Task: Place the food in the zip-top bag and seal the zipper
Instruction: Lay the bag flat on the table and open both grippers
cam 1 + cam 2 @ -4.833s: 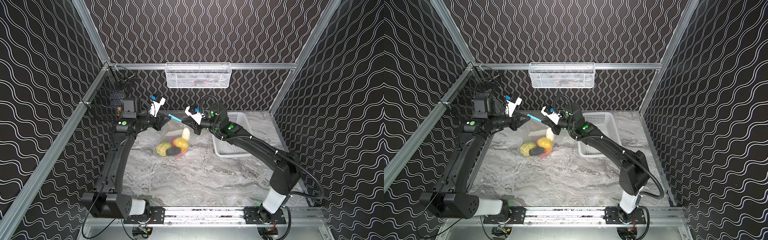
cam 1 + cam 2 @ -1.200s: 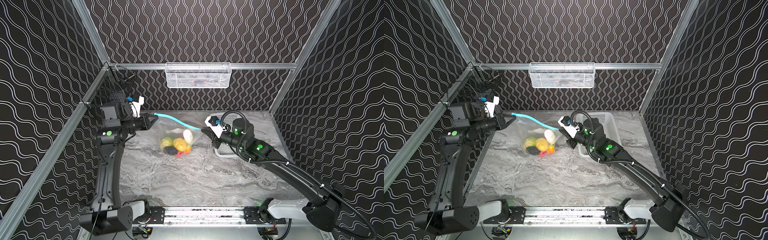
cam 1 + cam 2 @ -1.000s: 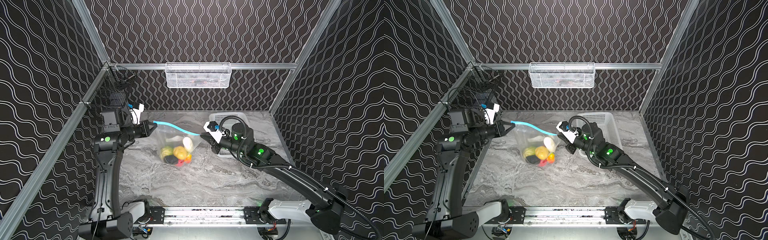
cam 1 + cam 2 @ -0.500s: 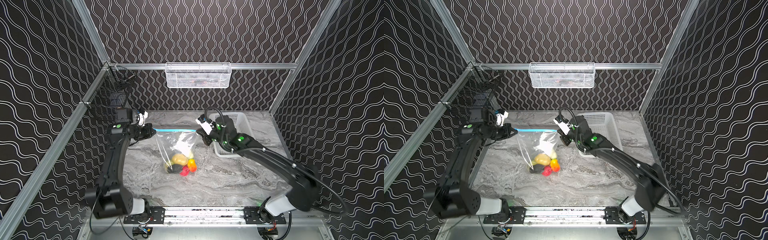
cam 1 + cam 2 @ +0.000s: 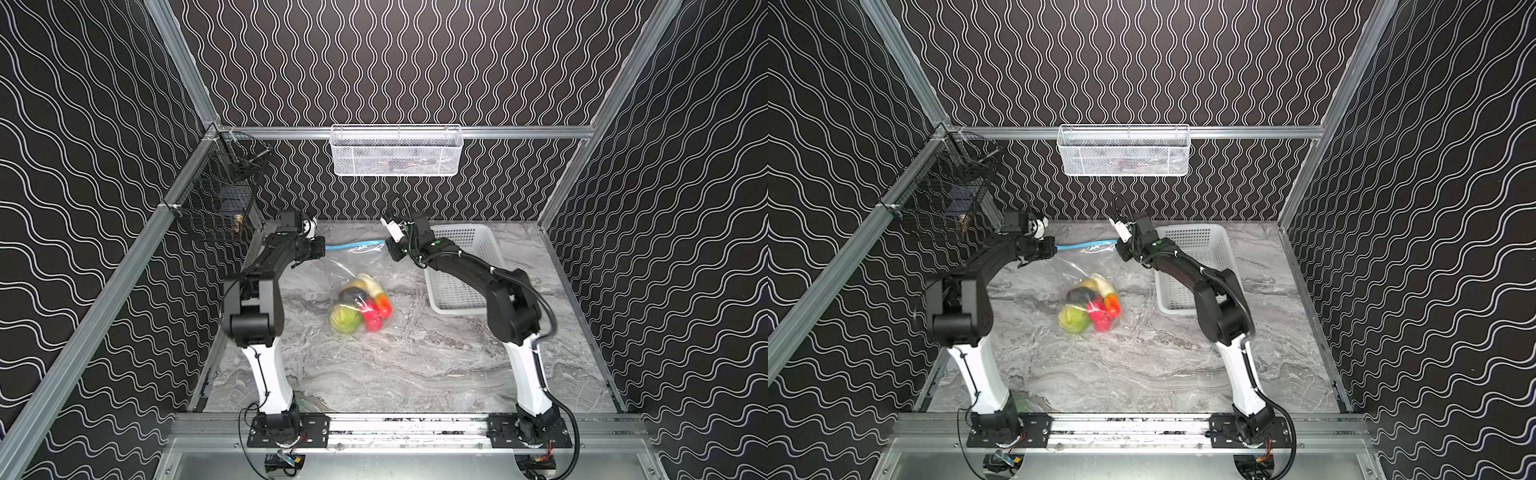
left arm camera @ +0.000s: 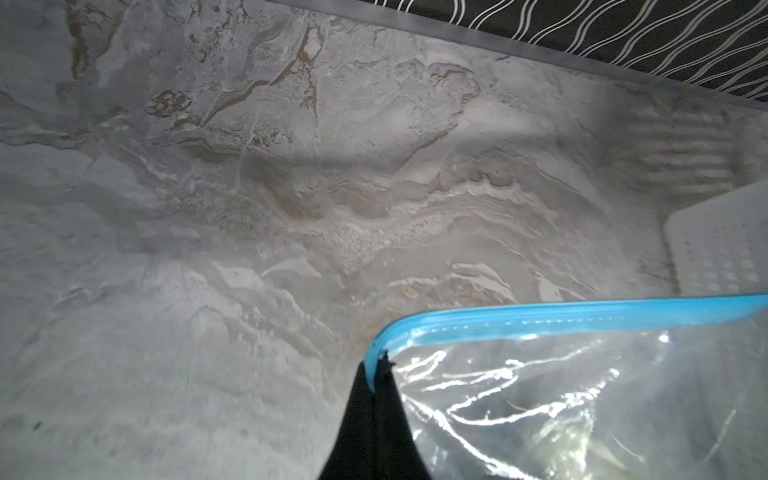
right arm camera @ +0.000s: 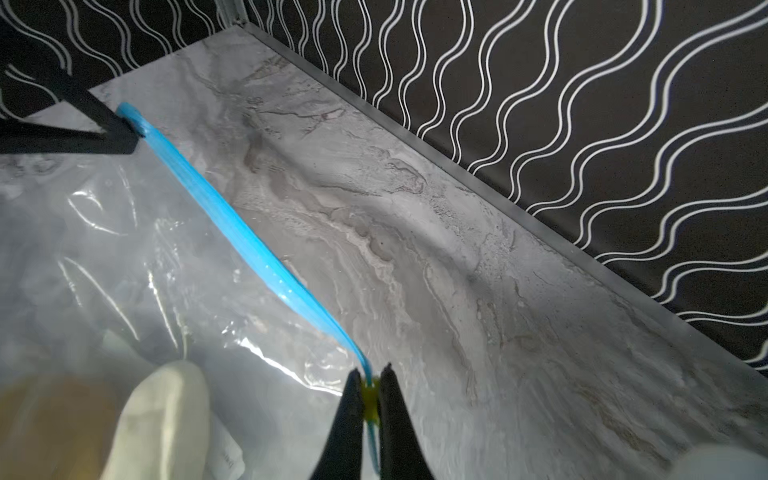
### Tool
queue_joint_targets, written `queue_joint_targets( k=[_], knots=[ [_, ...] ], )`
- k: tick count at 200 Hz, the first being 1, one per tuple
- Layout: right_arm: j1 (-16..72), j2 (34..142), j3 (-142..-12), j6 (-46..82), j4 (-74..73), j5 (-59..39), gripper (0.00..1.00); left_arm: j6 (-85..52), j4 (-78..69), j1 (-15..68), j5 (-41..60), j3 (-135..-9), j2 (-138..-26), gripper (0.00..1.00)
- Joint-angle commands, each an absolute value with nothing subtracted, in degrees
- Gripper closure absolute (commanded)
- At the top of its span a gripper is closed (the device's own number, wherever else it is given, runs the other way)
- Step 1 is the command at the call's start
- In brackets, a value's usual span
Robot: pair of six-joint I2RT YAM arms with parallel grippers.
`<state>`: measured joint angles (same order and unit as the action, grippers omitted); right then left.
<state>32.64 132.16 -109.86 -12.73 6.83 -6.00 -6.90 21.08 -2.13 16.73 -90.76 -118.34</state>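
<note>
Left fingers (image 6: 374, 386): black, tapered, pressed together on the end of the zipper (image 6: 582, 311) at the bag's corner.
Right fingers (image 7: 357, 386): black, nearly closed, pinching the small yellow slider tab (image 7: 371, 399) at the strip's opposite end.
Zipper: thin, glossy, light-blue plastic band, strung between the two pairs of fingers over the far part of the desk (image 5: 415, 365). It bowed slightly. In the right wrist view its sides ran together as one flat ribbon.
Zip-top bag (image 5: 353, 270): clear, floppy film, creased and flecked with glare, with its mouth toward the back wall. Its body spread from the strip toward the middle of the desk.
Food (image 5: 359, 305): all inside the bag, bunched in a tight cluster at its closed end near desk centre.
Cabbage (image 5: 345, 319): round, green, ribbed, the nearest piece.
Red fruits (image 5: 371, 318): smooth and glossy, touching the cabbage.
Orange-red piece (image 5: 383, 308): small, at the cluster's right edge.
Radish (image 5: 370, 284): white, elongated, on the far side of the cluster.
Dark piece (image 5: 351, 296): rounded, avocado-like, behind the cabbage.
Yellow piece: only partly visible beside the radish, shape unclear.
White basket (image 5: 457, 291): perforated plastic, rectangular, just right of the bag and under the right arm.
Desk: grey, marble-veined, matte.
Wall basket (image 5: 395, 149): white wire mesh on the back rail, contents unclear.
</note>
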Motion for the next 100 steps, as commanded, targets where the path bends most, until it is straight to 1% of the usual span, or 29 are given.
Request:
queue_joint_targets(
  k=[1,30,49,58,65,70,78,81,88,100],
  knots=[
    [32.5,137.3,-115.1,-11.4,4.4,-6.8,1.00,-5.6,15.7,-2.1,13.2,-91.3,-122.2,1.00],
    [32.4,142.4,-121.1,-9.9,3.9,-7.7,1.00,-5.3,12.7,-2.2,13.6,-90.6,-125.1,1.00],
    [32.3,142.5,-120.9,-9.3,2.5,-7.9,1.00,-5.2,12.7,-2.3,13.9,-91.1,-125.3,1.00],
    [32.3,141.7,-119.8,-8.9,1.4,-7.8,0.99,-5.2,12.8,-2.3,14.1,-91.2,-124.9,0.92],
    [32.3,140.9,-118.5,-8.6,0.7,-8.0,0.92,-5.2,12.8,-2.4,14.3,-91.1,-124.5,0.83],
    [32.3,140.3,-117.8,-8.5,0.4,-8.2,0.85,-5.1,12.9,-2.3,14.6,-91.2,-124.1,0.75],
    [32.3,139.3,-116.8,-8.2,0.0,-8.5,0.73,-5.0,13.2,-2.3,14.9,-91.3,-123.4,0.65],
    [32.3,138.9,-116.4,-8.1,0.0,-8.6,0.66,-5.0,13.5,-2.4,14.9,-91.3,-123.2,0.61],
    [32.3,137.9,-115.7,-7.6,-0.1,-8.8,0.54,-5.1,14.0,-2.3,14.7,-91.5,-122.6,0.54],
    [32.3,136.1,-114.4,-7.1,-0.5,-9.2,0.45,-5.0,15.4,-2.4,14.1,-92.2,-121.7,0.43]
  ],
)
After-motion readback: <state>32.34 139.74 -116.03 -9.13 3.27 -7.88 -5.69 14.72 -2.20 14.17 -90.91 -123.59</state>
